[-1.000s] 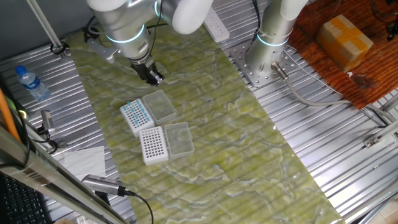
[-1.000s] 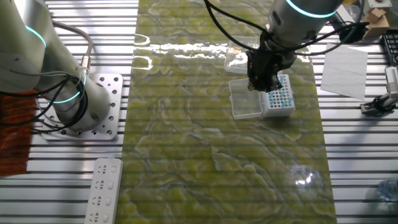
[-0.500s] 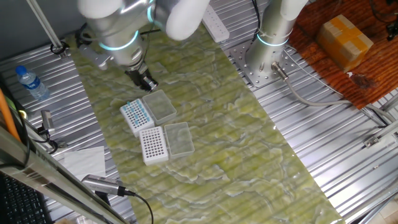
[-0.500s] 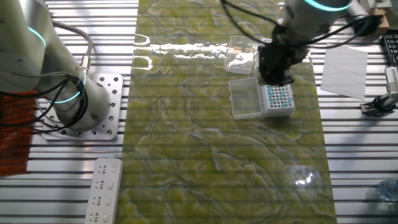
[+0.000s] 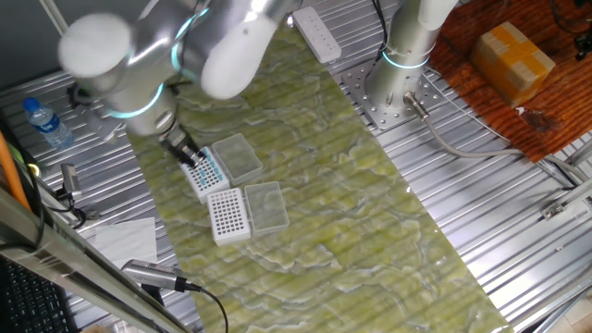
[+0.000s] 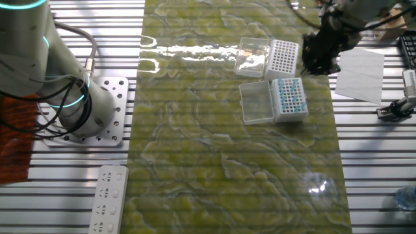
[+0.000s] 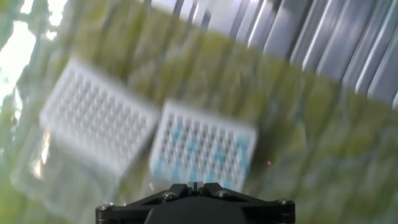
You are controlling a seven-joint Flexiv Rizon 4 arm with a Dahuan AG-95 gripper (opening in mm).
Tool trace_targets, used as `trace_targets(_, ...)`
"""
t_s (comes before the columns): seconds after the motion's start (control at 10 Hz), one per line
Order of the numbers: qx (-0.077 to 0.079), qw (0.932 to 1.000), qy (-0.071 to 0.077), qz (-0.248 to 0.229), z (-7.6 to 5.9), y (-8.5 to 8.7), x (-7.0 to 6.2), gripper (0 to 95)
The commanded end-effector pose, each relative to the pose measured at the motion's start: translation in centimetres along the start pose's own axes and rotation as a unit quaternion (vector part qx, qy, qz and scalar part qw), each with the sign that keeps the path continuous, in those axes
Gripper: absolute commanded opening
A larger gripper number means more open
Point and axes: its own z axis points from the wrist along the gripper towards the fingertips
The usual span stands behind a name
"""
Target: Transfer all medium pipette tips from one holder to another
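Note:
The medium pipette tips [image 5: 203,169] show as light-blue dots in a white holder [image 6: 290,99]; they are blurred in the hand view [image 7: 202,149]. A second white holder [image 5: 228,215] [image 6: 283,57] [image 7: 99,121] beside it shows only bare holes. Each holder has a clear lid [image 5: 238,157] [image 5: 265,205] lying open next to it. My gripper [image 5: 185,153] [image 6: 318,55] [image 7: 194,185] hovers at the outer edge of the tip holder, on the side away from the lids. Its fingers are shut together, and I see nothing between them.
A water bottle [image 5: 46,123] stands on the ribbed table to the left. A sheet of paper [image 6: 359,75] lies just beyond the mat edge near my gripper. My own arm's base [image 5: 402,83] and a power strip [image 5: 314,35] are at the far side.
My gripper has swung from above the clear lids across the tip holder to its outer edge, toward the mat's border. Holders and lids have not moved.

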Motion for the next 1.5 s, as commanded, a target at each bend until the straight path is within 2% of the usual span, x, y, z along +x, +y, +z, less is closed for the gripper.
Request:
trace_targets(0.1, 0.003, 1.0000, -0.006, -0.003, 0.3, -0.1, 1.3, 0.0)
trace_targets(0.2, 0.003, 1.0000, -0.007, -0.006, 0.7, -0.5, 2.9, 0.0)
trace_targets(0.3, 0.003, 1.0000, -0.007, -0.005, 0.9, -0.6, 3.9, 0.0)
trace_targets(0.4, 0.001, 1.0000, -0.009, -0.001, 1.4, -0.7, 6.9, 0.0)
trace_targets(0.5, 0.001, 0.9999, -0.011, 0.003, 1.7, -0.6, 8.4, 0.0)
trace_targets(0.8, 0.002, 0.9998, -0.013, 0.015, 2.3, -0.7, 10.5, 0.0)
trace_targets(0.9, 0.002, 0.9998, -0.013, 0.015, 2.3, -0.7, 10.5, 0.0)
trace_targets(1.0, 0.002, 0.9997, -0.014, 0.021, 2.4, -1.7, 10.9, 0.0)
trace_targets(1.1, -0.003, 0.9998, -0.016, 0.013, 2.8, -4.3, 11.8, 0.0)
trace_targets(1.3, -0.014, 0.9997, -0.021, 0.003, 3.4, -8.2, 13.0, 0.0)
trace_targets(1.5, -0.019, 0.9996, -0.022, -0.008, 3.5, -10.8, 13.8, 0.0)
